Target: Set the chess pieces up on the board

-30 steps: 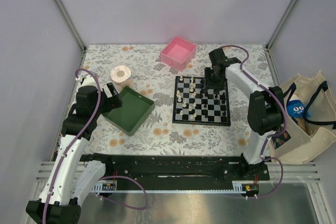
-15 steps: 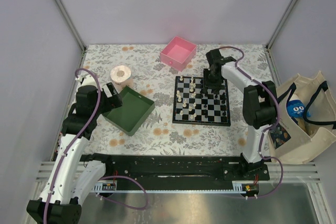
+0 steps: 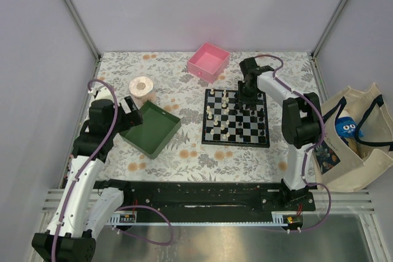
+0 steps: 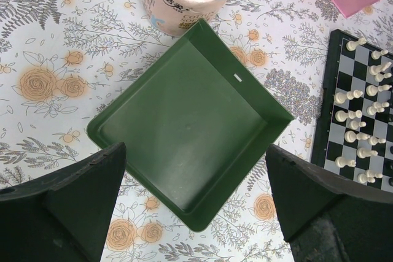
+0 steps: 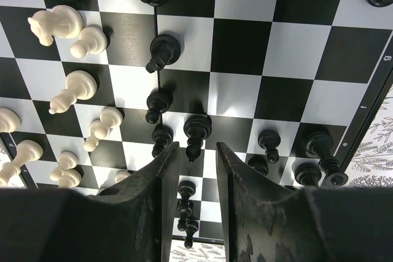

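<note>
The board (image 3: 235, 143) lies right of the table's middle. Cream-white pieces (image 3: 211, 113) stand mostly on its left side and black pieces (image 3: 260, 115) mostly on its right. My right gripper (image 3: 248, 92) hangs low over the board's far edge. In the right wrist view its jaws (image 5: 198, 146) stand narrowly apart, with the top of a black piece (image 5: 197, 129) just at the tips and not clamped. White pieces (image 5: 73, 87) stand to the left there. My left gripper (image 4: 193, 151) is wide open and empty above the green tray (image 4: 184, 108).
The green tray (image 3: 150, 128) sits left of the board. A toilet roll (image 3: 142, 87) stands behind it. A pink box (image 3: 209, 61) sits at the back. A tote bag (image 3: 356, 139) stands off the table's right edge. Grey walls close in the table.
My right gripper has come down slightly and closed further over the board's far edge, and the arm's elbow has swung in. The left arm has not moved.
</note>
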Controlling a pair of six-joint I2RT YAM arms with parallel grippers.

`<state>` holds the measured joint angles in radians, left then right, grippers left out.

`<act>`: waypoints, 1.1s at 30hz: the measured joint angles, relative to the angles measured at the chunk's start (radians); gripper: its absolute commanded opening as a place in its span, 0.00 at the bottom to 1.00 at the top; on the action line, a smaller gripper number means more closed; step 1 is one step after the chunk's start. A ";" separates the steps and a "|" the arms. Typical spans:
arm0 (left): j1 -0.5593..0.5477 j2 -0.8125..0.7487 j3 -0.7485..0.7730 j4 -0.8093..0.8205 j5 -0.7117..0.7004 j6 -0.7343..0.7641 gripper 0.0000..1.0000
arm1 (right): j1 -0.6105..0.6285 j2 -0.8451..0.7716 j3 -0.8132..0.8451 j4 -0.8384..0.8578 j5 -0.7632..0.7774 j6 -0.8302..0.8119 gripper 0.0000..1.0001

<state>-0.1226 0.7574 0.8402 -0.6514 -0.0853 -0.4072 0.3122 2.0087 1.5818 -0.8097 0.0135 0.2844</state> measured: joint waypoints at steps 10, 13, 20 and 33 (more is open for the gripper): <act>0.005 0.010 0.000 0.003 0.003 0.000 0.99 | 0.000 0.006 0.000 -0.001 0.000 0.000 0.29; 0.006 0.010 0.000 0.003 0.003 0.000 0.99 | 0.000 0.006 0.000 -0.001 0.000 -0.001 0.24; 0.008 0.010 0.000 0.003 0.004 0.000 0.99 | 0.000 0.005 0.000 -0.001 0.000 -0.004 0.19; 0.009 0.002 0.000 0.003 0.004 0.000 0.99 | -0.093 -0.100 0.011 0.018 0.024 0.019 0.19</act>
<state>-0.1135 0.7589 0.8402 -0.6479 -0.0814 -0.4072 0.2188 1.9087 1.5932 -0.7918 0.0380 0.3035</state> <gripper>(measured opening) 0.988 0.199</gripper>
